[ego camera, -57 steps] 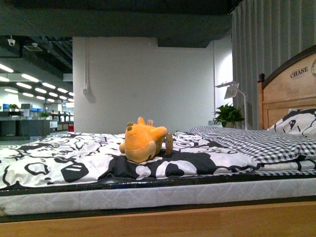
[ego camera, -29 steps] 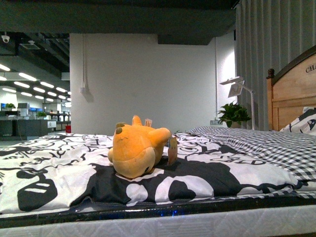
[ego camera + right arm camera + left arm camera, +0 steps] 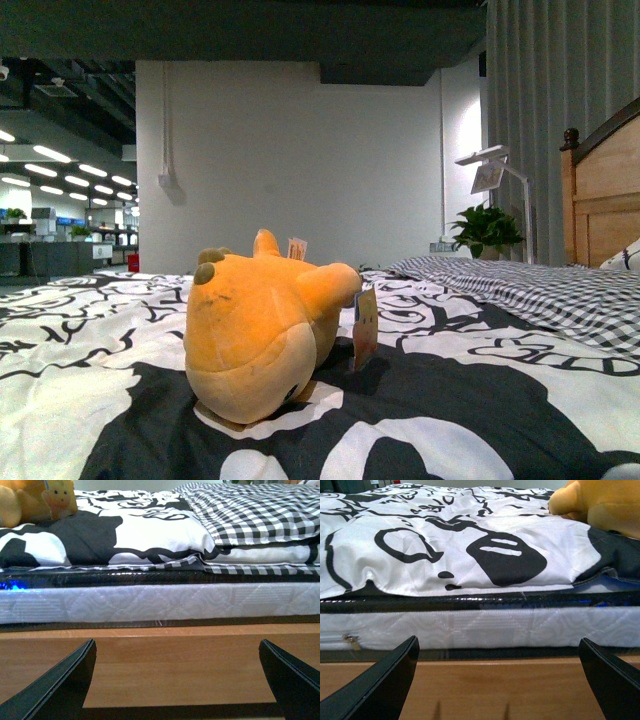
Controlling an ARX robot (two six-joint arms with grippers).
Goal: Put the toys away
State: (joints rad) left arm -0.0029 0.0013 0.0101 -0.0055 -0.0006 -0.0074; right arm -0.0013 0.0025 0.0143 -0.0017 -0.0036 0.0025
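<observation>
So the bed [image 3: 485,627] pretty much fills everything. From the front you only get its top: the black-and-white duvet [image 3: 90,350], the checked blanket [image 3: 560,295] further right, and a sliver of wooden headboard [image 3: 605,190] cut off by the frame edge.

The plush toy [image 3: 265,335] lies on the duvet left of centre, near the bed's front side. Honestly can't tell which end faces the camera. Its paper tag [image 3: 365,328] sits just to the right of it. Each wrist view only catches a corner of the toy.

Versus half a second ago the toy looks way bigger. The mattress edge has dropped out of the front view and the headboard has slid further right.

The arms are out of the front view. The left fingers [image 3: 385,685] and right fingers [image 3: 65,685] are both spread wide, low in front of the bed's wooden side rail, pointing level at the mattress and well apart from the toy.
</observation>
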